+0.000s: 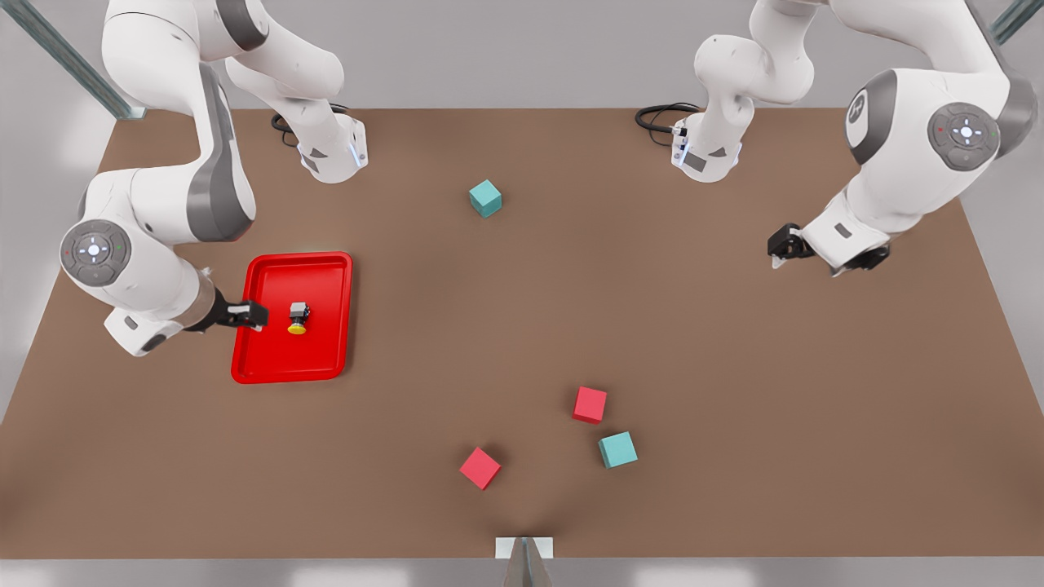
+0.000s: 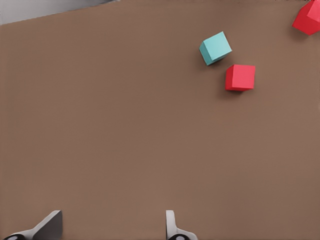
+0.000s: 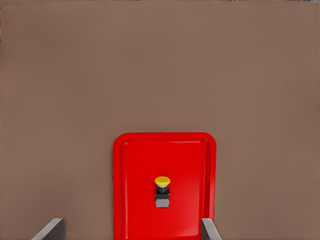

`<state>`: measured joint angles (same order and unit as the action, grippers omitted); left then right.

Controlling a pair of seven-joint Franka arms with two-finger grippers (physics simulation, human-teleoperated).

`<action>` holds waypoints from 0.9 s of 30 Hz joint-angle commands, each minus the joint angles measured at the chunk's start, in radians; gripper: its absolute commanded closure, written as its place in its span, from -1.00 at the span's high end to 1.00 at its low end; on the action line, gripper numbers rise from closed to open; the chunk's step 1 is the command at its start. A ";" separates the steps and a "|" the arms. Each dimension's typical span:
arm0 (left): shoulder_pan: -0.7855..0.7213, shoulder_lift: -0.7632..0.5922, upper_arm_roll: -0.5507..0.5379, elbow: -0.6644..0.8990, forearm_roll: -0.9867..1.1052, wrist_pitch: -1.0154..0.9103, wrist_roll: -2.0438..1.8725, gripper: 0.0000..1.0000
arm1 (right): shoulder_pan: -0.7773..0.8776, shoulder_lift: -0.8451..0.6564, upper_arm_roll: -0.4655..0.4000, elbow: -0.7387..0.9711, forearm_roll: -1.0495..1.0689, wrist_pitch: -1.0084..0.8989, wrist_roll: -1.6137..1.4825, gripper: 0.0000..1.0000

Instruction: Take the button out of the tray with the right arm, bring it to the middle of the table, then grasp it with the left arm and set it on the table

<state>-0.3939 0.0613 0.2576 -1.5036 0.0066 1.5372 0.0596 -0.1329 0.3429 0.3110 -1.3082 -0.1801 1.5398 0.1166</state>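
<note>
The button (image 1: 298,316), with its yellow cap and grey-black body, lies on its side in the red tray (image 1: 318,350) at the front view's left. My right gripper (image 1: 245,314) hovers open over the tray's edge, a short way from the button and not touching it. In the right wrist view the button (image 3: 162,190) rests mid-tray (image 3: 135,200), ahead of the open right gripper (image 3: 132,230). My left gripper (image 1: 783,244) waits open above the brown table (image 1: 734,367) at the front view's right; the left wrist view shows this gripper (image 2: 112,227) over bare tabletop.
One teal cube (image 1: 485,198) sits at the table's far middle. Two red cubes (image 1: 590,404) (image 1: 479,467) and another teal cube (image 1: 617,449) lie near the front edge. The left wrist view shows a teal cube (image 2: 215,48) beside a red cube (image 2: 240,77).
</note>
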 commanded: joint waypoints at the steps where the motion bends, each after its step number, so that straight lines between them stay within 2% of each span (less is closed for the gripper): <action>1: 0.015 -0.001 0.002 0.000 0.010 0.058 0.028 1.00 | -0.001 -0.001 0.000 0.001 0.002 0.034 0.041 1.00; 6: 0.014 0.008 0.002 -0.001 0.010 0.057 0.029 1.00 | 0.058 0.037 0.000 -0.005 0.008 0.025 0.058 1.00; 10: 0.007 0.098 0.002 0.003 0.009 0.069 0.028 1.00 | 0.052 0.070 -0.001 -0.014 -0.002 0.026 -0.057 1.00; 12: 0.007 0.117 0.003 0.003 0.007 0.077 0.028 1.00 | 0.050 0.106 -0.003 -0.052 -0.006 0.022 0.075 1.00; 14: 0.007 0.138 0.003 0.003 0.007 0.096 0.029 1.00 | 0.021 0.174 -0.006 -0.063 -0.010 0.034 0.075 1.00; 16: 0.007 0.144 0.003 0.003 0.007 0.101 0.029 1.00 | -0.043 0.180 -0.004 -0.204 -0.048 0.186 0.058 1.00; 19: 0.006 0.146 0.003 0.003 0.007 0.101 0.029 1.00 | -0.103 0.243 -0.007 -0.278 -0.117 0.377 0.058 1.00; 24: 0.006 0.149 0.003 0.003 0.007 0.100 0.029 1.00 | -0.179 0.269 -0.001 -0.485 -0.108 0.724 -0.012 1.00; 26: 0.006 0.150 0.003 0.003 0.007 0.100 0.029 1.00 | -0.183 0.258 0.010 -0.540 -0.105 0.741 -0.014 1.00; 27: 0.006 0.150 0.003 0.003 0.007 0.100 0.029 1.00 | -0.224 0.248 0.055 -0.556 -0.105 0.744 -0.012 1.00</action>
<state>-0.3886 0.2125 0.2601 -1.5012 0.0132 1.6342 0.0825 -0.3777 0.5958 0.3885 -1.8498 -0.2849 2.0957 0.1398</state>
